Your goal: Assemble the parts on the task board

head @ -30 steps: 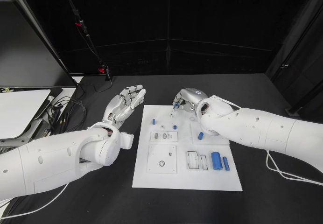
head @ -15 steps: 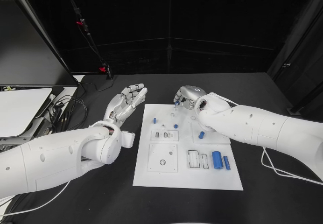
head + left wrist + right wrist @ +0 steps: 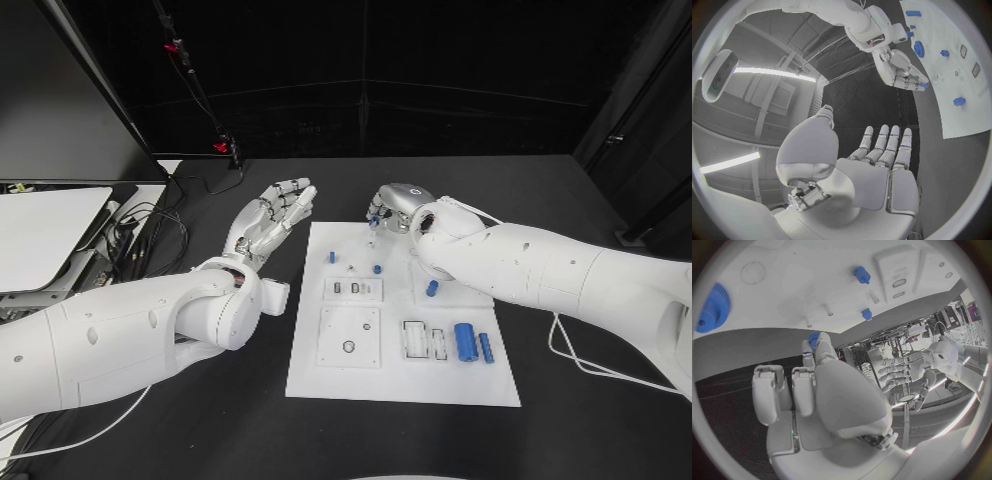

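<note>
The white task board (image 3: 404,385) lies mid-table. On it are small blue parts (image 3: 330,257) (image 3: 376,269) (image 3: 431,289), a larger blue cylinder (image 3: 464,342) and a thin one (image 3: 485,348). My right hand (image 3: 395,207) hovers over the board's far edge and pinches a small blue part (image 3: 374,217) at its fingertips; the right wrist view shows that part (image 3: 820,340) above white pegs (image 3: 826,310), with a blue gear (image 3: 714,307) nearby. My left hand (image 3: 271,222) is raised left of the board, fingers straight and apart, holding nothing.
Recessed plates (image 3: 351,290) (image 3: 348,340) and slots (image 3: 423,342) sit on the board. A pale flat device (image 3: 43,235) and cables (image 3: 144,240) lie at the table's left side. A dark stand with red clips (image 3: 216,150) rises at the back left.
My right hand has shifted slightly left and away over the board's far edge, still pinching the blue part. The left hand has stayed where it was.
</note>
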### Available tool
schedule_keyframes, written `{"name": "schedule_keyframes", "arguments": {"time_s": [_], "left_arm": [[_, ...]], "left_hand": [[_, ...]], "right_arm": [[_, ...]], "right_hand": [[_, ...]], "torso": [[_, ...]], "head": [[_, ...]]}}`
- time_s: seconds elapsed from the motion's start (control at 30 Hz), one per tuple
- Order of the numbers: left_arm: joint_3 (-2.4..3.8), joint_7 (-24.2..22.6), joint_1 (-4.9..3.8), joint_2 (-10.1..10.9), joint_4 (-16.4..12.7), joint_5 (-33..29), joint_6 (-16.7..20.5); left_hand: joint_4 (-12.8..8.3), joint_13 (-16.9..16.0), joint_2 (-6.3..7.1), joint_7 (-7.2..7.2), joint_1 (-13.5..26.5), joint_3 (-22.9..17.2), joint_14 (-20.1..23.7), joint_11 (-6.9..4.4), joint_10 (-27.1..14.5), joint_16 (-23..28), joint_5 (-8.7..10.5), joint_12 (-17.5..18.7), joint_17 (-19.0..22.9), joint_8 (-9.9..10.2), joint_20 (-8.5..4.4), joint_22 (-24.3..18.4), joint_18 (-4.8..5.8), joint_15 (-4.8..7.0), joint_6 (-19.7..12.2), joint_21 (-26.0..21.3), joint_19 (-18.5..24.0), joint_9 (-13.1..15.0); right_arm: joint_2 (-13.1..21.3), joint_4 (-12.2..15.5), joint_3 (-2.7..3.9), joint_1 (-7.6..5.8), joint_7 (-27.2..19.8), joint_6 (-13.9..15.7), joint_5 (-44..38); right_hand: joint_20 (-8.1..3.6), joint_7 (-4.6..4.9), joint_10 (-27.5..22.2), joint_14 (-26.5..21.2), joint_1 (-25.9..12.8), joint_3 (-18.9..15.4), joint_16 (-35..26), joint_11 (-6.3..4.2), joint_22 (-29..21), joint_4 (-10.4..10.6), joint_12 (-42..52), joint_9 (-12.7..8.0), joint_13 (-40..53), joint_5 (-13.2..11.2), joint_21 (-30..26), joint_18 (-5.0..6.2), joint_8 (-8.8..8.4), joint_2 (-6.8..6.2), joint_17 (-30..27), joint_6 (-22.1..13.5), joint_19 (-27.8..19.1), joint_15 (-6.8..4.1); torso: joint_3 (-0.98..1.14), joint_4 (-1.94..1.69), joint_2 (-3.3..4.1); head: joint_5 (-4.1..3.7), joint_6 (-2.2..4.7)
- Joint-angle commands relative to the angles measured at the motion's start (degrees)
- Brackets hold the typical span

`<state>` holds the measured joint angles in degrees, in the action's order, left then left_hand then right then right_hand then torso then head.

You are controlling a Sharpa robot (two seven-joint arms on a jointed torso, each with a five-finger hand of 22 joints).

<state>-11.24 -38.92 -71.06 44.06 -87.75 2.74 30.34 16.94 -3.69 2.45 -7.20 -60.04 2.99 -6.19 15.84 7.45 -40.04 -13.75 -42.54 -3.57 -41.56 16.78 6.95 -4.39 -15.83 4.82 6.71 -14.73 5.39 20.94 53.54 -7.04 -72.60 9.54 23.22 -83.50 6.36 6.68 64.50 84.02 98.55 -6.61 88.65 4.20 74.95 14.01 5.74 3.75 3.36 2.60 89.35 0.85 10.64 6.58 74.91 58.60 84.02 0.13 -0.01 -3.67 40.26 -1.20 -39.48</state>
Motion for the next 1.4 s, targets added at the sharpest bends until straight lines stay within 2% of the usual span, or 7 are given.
{"name": "schedule_keyframes", "arguments": {"time_s": [0.03, 0.23, 0.6, 1.4], "left_arm": [[0.05, -16.73, -0.10, 0.04, -0.14, 0.39, -0.50], [0.05, -16.72, -0.10, 0.07, -0.15, 0.39, -0.47], [0.05, -16.59, -0.10, 0.03, -0.02, 0.39, -0.48], [0.05, -16.30, -0.10, 0.00, 0.15, 0.39, -0.34]], "left_hand": [[0.03, -0.08, -0.48, -10.07, 0.04, -0.35, -0.20, 0.04, 0.43, -0.30, -0.13, -0.25, -0.07, -0.20, 0.01, 0.05, 0.41, -0.16, -0.12, 0.37, 0.28, -0.08], [0.02, -0.09, -0.61, -10.07, 0.00, -0.39, -0.21, 0.04, 0.47, -0.30, -0.12, -0.27, -0.07, -0.39, 0.01, 0.04, 0.41, -0.16, -0.09, 0.37, 0.31, -0.08], [-0.01, -0.08, -1.11, -10.06, -0.15, -0.55, -0.25, 0.03, 0.62, -0.34, -0.10, -0.36, -0.07, -1.00, 0.01, 0.06, 0.42, -0.14, 0.10, 0.43, 0.32, -0.11], [-0.07, -0.08, -1.84, -10.06, -0.51, -0.73, -0.32, 0.01, 0.87, -0.54, -0.11, -0.50, -0.08, -1.59, 0.01, 0.06, 0.43, -0.14, 0.35, 0.49, 0.41, -0.19]], "right_arm": [[-0.54, -1.10, 0.04, -0.05, -0.46, -1.21, 0.09], [-1.23, -2.41, 0.04, 0.10, -0.53, -2.31, 0.11], [-1.78, -2.70, 0.03, 0.26, 0.67, -5.22, 0.11], [-2.85, -4.12, 0.02, 0.60, 1.90, -5.93, -1.50]], "right_hand": [[0.35, 0.48, -0.06, 4.49, 0.17, 0.05, -0.11, 0.36, 13.99, 0.44, -0.38, 0.02, 0.08, 0.12, 0.16, -0.58, -0.29, -0.45, 5.93, -0.08, 5.35, 0.56], [0.37, 0.52, -0.08, 4.49, 0.18, 0.06, -0.11, 0.40, 13.98, 0.49, -0.47, 0.02, 0.08, 0.12, 0.15, -0.58, -0.36, -0.48, 5.91, -0.10, 5.34, 0.58], [0.49, 0.65, -0.19, 4.43, 0.18, 0.14, -0.16, 0.53, 13.76, 0.77, -0.91, 0.01, 0.09, 0.13, 0.05, -0.52, -0.76, -0.55, 5.61, -0.25, 5.21, 0.69], [0.69, 0.91, -0.52, 4.42, 0.51, 0.52, -0.16, 0.71, 13.65, 1.02, -1.68, -0.02, 0.10, 0.13, -0.01, -0.50, -1.56, -0.58, 5.60, -0.66, 5.14, 0.88]], "torso": [[-0.04, -0.03, -0.03], [-0.06, 0.03, -0.04], [-0.03, 0.00, -0.03], [-0.07, 0.06, -0.04]], "head": [[-0.01, -0.04], [0.06, -0.14], [0.09, -0.42], [0.04, -0.55]]}}
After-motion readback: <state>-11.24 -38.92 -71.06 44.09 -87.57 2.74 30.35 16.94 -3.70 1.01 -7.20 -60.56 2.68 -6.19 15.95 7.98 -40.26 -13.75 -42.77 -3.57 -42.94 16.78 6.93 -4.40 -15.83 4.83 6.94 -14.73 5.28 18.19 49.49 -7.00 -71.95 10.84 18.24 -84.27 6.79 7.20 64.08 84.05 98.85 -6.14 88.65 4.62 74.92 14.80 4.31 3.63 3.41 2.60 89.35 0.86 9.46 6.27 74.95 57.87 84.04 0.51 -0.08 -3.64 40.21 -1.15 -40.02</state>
